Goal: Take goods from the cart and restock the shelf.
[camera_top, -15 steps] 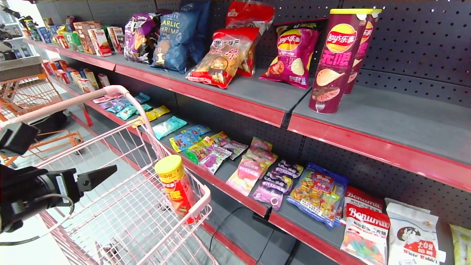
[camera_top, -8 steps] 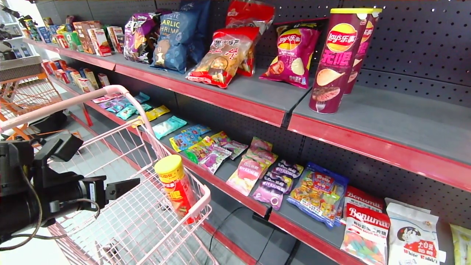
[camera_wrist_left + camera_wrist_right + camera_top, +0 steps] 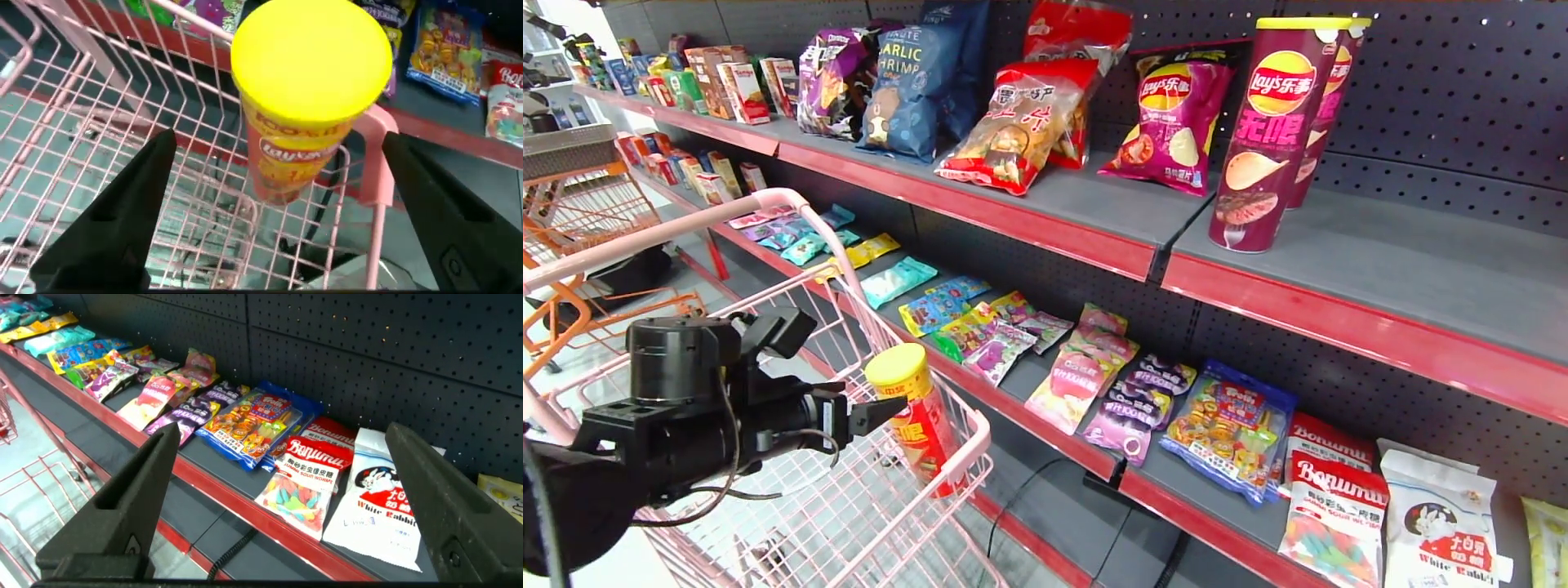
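A red chip can with a yellow lid [image 3: 915, 416] stands upright in the near corner of the pink cart [image 3: 768, 200]. My left gripper [image 3: 854, 360] hovers over the cart just left of the can, open, not touching it. In the left wrist view the can [image 3: 310, 57] sits straight ahead between the spread fingers of the left gripper [image 3: 278, 137]. My right gripper [image 3: 282, 429] is open and holds nothing, facing the lower shelf [image 3: 204, 506] and its candy bags.
Two purple chip cans [image 3: 1270, 131] stand on the upper shelf [image 3: 1380, 261], with bare room to their right. Chip bags [image 3: 1021, 122] fill its left part. Candy bags [image 3: 1225, 425] lie on the lower shelf. An orange cart [image 3: 580, 204] stands far left.
My left arm has swung to the right over the cart, bringing its open gripper down beside the can. The can and the cart have stayed put.
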Tool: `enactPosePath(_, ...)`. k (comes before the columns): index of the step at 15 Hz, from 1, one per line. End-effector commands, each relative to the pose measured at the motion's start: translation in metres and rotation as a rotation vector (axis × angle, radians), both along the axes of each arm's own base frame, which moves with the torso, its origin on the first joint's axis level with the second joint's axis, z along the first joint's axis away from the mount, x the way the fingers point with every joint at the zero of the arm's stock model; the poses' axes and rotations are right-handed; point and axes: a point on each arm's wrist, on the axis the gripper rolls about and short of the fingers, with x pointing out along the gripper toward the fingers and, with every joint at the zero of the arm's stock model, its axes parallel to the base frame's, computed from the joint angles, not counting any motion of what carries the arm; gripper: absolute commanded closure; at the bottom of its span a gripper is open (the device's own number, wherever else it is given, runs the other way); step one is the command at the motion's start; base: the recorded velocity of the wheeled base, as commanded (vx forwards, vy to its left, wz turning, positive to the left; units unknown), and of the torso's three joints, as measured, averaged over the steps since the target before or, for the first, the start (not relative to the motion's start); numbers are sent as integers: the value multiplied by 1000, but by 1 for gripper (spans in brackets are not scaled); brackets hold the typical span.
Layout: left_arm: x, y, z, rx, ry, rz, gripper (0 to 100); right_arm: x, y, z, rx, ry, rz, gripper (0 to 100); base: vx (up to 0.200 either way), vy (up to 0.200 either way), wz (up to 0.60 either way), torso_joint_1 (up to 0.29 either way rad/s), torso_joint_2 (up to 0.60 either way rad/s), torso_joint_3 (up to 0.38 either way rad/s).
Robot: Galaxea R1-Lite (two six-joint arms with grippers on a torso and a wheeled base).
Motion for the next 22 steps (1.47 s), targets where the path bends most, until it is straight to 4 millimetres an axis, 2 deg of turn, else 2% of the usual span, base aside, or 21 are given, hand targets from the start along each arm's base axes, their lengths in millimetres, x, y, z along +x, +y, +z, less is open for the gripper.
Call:
enactPosePath(1,12,-6,-23,10,50,-14,0,0,0,0,0,1,2,0,0,0,0,0,0,0)
enactPosePath(2,12,-6,-23,10,50,-14,0,0,0,0,0,1,2,0,0,0,0,0,0,0)
enactPosePath(3,24,-9,-32,6,23,-22,0,0,0,0,-1,1,2,0,0,0,0,0,0,0)
enactPosePath(5,28,-16,-39,8,25,-41,0,0,0,0,-1,1,2,0,0,0,0,0,0,0)
enactPosePath(10,52,-30,-41,-2,-34,-67,0,0,0,0,-1,1,2,0,0,0,0,0,0,0)
enactPosePath(16,56,-45,-47,3,-38,-94,0,0,0,0,-1,1,2,0,0,0,0,0,0,0)
enactPosePath(17,58,-46,-48,7,-48,-87,100,0,0,0,-1,1,2,0,0,0,0,0,0,0)
enactPosePath(22,53,-44,-46,2,-65,-81,100,0,0,0,0,1,5,0,0,0,0,0,0,0)
